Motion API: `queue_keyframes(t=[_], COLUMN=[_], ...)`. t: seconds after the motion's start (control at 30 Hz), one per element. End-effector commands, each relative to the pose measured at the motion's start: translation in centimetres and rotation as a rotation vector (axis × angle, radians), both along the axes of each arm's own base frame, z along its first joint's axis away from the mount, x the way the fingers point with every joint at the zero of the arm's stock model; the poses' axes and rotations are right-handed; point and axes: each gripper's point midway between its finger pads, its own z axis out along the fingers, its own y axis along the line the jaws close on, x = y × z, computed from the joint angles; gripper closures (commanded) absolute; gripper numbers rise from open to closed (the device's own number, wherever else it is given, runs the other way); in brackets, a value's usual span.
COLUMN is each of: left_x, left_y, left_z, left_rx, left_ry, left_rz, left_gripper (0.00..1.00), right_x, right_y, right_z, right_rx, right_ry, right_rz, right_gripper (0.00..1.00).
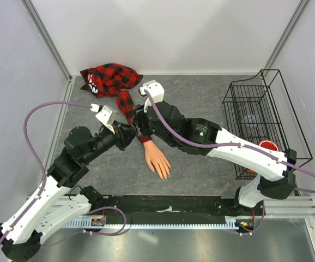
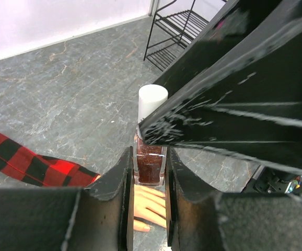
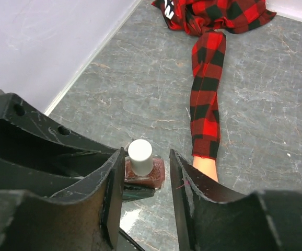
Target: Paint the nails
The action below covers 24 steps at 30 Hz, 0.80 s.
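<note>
Though left tool [image 2: 150, 155] clamps bottle [image 2: 150, 168] | nails [image 1: 165, 174] indistinct | cap [image 2: 152, 99] partly hidden

Bright, even, diffuse light from overhead in all 3 views. No hard shadows, just soft ones under the arms on the grey worktop [image 1: 212, 98]. White walls [image 1: 163, 33] near blown out. Top view sharp, slight wide-angle bend at edges. Left wrist: right arm casing [image 2: 245, 94] close to lens, blurred, streaky glare; polish bottle [image 2: 150, 157] fairly sharp. Right wrist: right tool [image 3: 147, 156] soft at near edge, plaid sleeve [image 3: 207, 94] crisp.
</note>
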Motion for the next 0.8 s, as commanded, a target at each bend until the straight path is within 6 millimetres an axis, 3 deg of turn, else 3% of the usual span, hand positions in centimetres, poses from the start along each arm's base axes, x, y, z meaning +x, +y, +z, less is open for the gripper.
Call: queue_keyframes(t=[0.0,0.1,0.13,0.17,0.2,0.27,0.3,0.33,0.37,0.4,0.43,0.47,0.57,0.63,0.77], left_x=[-0.5,-1.5,-1.9,-2.7,-3.3,-5.4,-6.4,-7.4,-9.9,-11.2,-13.6,-14.5,-15.1,-13.8,-10.9], left_y=[-0.6,-1.4,-1.6,-2.1,-2.3,-3.1,-3.2,-3.5,-3.9,-4.3,-4.3,-4.3,-4.3,-4.4,-4.0], left_z=[2.3,2.6,2.7,2.8,3.1,3.4,4.2,4.6,5.3,5.9,6.2,6.5,7.5,7.4,7.6], left_rx=[-0.058,-0.079,-0.087,-0.094,-0.103,-0.112,-0.124,-0.131,-0.134,-0.159,-0.16,-0.172,-0.205,-0.2,-0.18], left_ry=[-0.062,-0.069,-0.065,-0.069,-0.078,-0.085,-0.098,-0.097,-0.108,-0.1,-0.102,-0.102,-0.093,-0.106,-0.126], left_rz=[-0.049,-0.118,-0.141,-0.191,-0.227,-0.347,-0.395,-0.456,-0.597,-0.68,-0.828,-0.888,-0.924,-0.841,-0.649], left_gripper=[0.98,0.98,0.98,0.98,0.98,0.98,0.98,0.98,0.98,0.98,0.98,0.98,0.98,0.98,0.98], right_x=[0.3,0.1,-0.1,-0.4,-1.3,-2.2,-5.5,-7.2,-9.5,-14.6,-16.7,-18.0,-19.3,-18.5,-17.0], right_y=[-0.1,0.0,0.0,0.0,0.1,0.3,0.7,1.1,0.9,-0.2,-0.9,-1.5,-1.8,-2.1,-2.7], right_z=[1.6,1.2,1.7,1.2,1.7,0.4,1.2,-0.6,-0.6,1.8,0.5,1.1,1.3,0.7,1.8], right_rx=[0.013,-0.005,0.0,-0.016,-0.026,-0.045,-0.009,0.008,0.051,0.171,0.198,0.235,0.246,0.231,0.231], right_ry=[-0.041,-0.054,-0.069,-0.078,-0.103,-0.11,-0.132,-0.134,-0.155,-0.231,-0.195,-0.195,-0.157,-0.156,-0.185], right_rz=[-0.008,0.018,0.04,0.064,0.144,0.265,0.496,0.625,0.793,1.065,1.178,1.247,1.334,1.309,1.197], right_gripper=[0.56,0.63,0.85,1.0,1.0,1.0,1.0,1.0,1.0,1.0,1.0,1.0,1.0,1.0,1.0])
